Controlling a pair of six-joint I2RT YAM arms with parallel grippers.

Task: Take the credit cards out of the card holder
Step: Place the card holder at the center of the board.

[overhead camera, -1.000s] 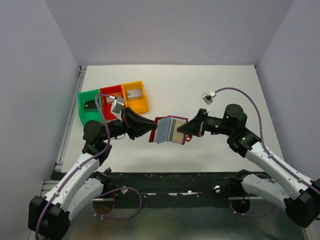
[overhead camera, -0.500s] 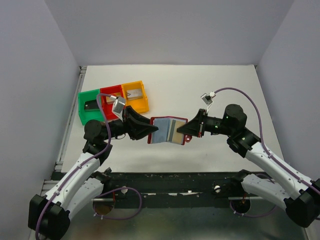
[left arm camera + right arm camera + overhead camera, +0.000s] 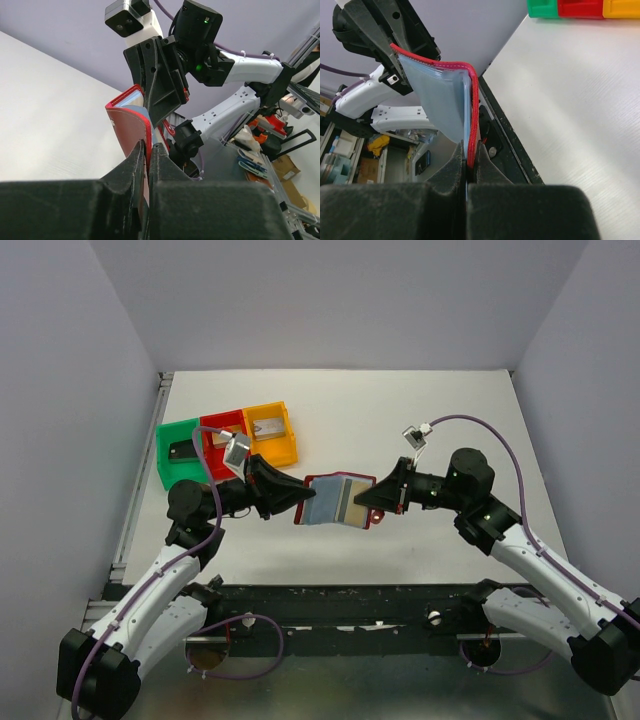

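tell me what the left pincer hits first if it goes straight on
The card holder, whose edge the left pincer pinches; just beyond it, probably the right pincer gripping the opposite edge.

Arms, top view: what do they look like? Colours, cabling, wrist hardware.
Left arm and right arm: white links, black joints and bases, a purple cable looping along each. Left gripper and right gripper are all black, wedge-shaped. A small grey-white camera box sits on each wrist; green lights on the right arm.

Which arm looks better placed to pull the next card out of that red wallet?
Probably left. The left tool pinches the card holder on the side nearest the bins; the right tool clamps the opposite edge.
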